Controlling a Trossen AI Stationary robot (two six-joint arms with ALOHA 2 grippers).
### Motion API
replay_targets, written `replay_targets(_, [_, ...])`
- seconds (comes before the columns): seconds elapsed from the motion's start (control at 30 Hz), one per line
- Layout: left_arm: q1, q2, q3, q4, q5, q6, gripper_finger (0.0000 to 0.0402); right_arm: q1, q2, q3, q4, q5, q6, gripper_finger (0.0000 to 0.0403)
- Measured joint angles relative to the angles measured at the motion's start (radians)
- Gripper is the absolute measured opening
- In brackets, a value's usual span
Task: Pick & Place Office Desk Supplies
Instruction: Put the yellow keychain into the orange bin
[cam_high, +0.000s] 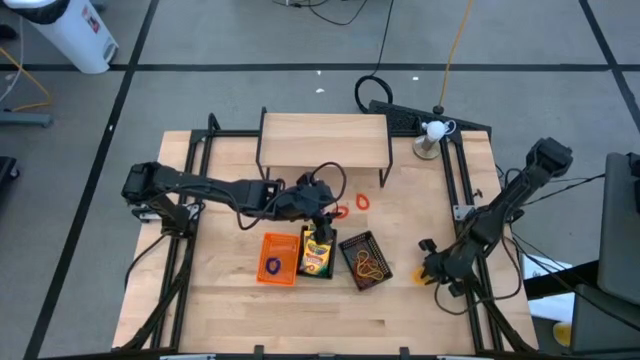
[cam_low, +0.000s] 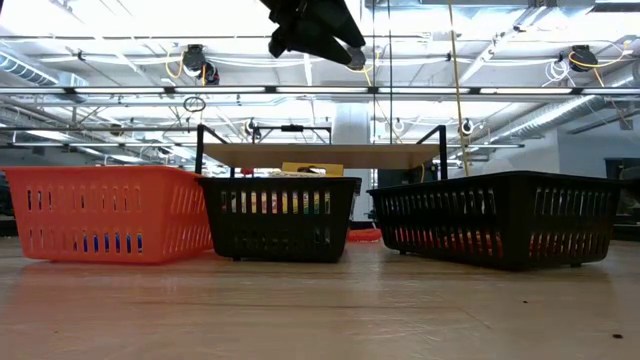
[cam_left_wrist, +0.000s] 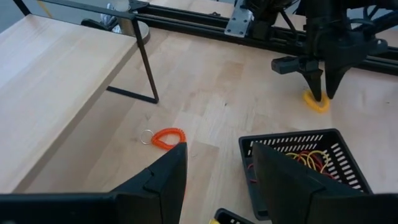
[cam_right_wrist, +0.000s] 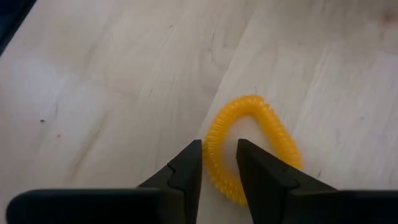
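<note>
My right gripper (cam_right_wrist: 219, 163) is closing on one side of the yellow coiled loop (cam_right_wrist: 254, 144) on the wooden table (cam_right_wrist: 93, 81); left gripper (cam_left_wrist: 217, 168) hangs open above the trays.

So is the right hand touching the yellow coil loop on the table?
Touching, it seems. In the right wrist view the right hand has its fingers straddling the near side of the yellow coil loop, the left finger against the coil and a visible gap at the right one.
</note>
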Motion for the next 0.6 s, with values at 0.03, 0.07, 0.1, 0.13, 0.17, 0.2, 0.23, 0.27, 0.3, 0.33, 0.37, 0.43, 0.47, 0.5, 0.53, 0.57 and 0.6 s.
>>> replay_targets(0.03, [-0.001,0.0,0.0,0.0,0.0,0.0,0.0184,0.0,0.017,0.0,-0.002,0.004,0.014,0.0084])
replay_targets(0.07, [-0.002,0.0,0.0,0.0,0.0,0.0,0.0184,0.0,0.033,0.0,-0.003,0.015,0.037,0.0074])
replay_targets(0.1, [-0.002,0.0,0.0,0.0,0.0,0.0,0.0184,0.0,0.046,0.0,-0.003,0.024,0.066,0.0059])
replay_targets(0.13, [-0.002,0.0,0.0,0.0,0.0,0.0,0.0184,0.0,0.058,-0.001,0.002,0.037,0.094,0.0042])
replay_targets(0.17, [-0.003,0.0,0.0,0.0,0.0,0.0,0.0184,0.0,0.066,-0.001,0.012,0.052,0.118,0.0025])
replay_targets(0.2, [-0.002,0.0,0.0,0.0,0.0,0.0,0.0184,0.001,0.071,-0.001,0.033,0.076,0.13,0.0016])
replay_targets(0.23, [-0.002,0.0,0.0,0.0,0.0,0.001,0.0184,0.001,0.072,-0.002,0.063,0.103,0.132,0.0013])
replay_targets(0.27, [-0.002,0.0,0.0,0.0,0.0,0.004,0.0184,0.001,0.071,-0.002,0.105,0.134,0.131,0.0013])
replay_targets(0.3, [-0.002,0.0,0.0,0.0,-0.001,0.008,0.0184,0.002,0.069,-0.007,0.146,0.155,0.114,0.0013])
replay_targets(0.33, [-0.002,0.0,0.0,0.0,-0.002,0.011,0.0184,0.001,0.067,-0.007,0.187,0.185,0.086,0.0012])
replay_targets(0.37, [-0.002,0.0,0.0,0.0,-0.003,0.012,0.0184,0.0,0.065,-0.008,0.225,0.214,0.051,0.0008])
replay_targets(0.43, [-0.002,0.0,0.0,0.0,-0.002,0.014,0.0184,-0.001,0.052,-0.008,0.311,0.261,0.004,0.0004])
replay_targets(0.47, [-0.002,0.0,0.0,0.0,-0.003,0.014,0.0184,0.001,0.044,0.0,0.343,0.276,-0.015,0.0004])
replay_targets(0.5, [-0.002,0.0,0.0,0.0,-0.003,0.014,0.0184,0.001,0.035,0.006,0.361,0.293,-0.035,0.0003])
replay_targets(0.53, [-0.002,0.0,0.0,0.001,-0.003,0.014,0.0184,0.0,0.026,0.011,0.365,0.313,-0.053,0.0001])
replay_targets(0.57, [-0.002,0.0,0.0,0.001,-0.005,0.014,0.0184,0.0,0.02,0.012,0.364,0.337,-0.069,0.0001])
replay_targets(0.6, [-0.002,0.0,0.0,0.001,-0.008,0.014,0.0184,-0.001,0.013,0.014,0.363,0.36,-0.093,0.0001])
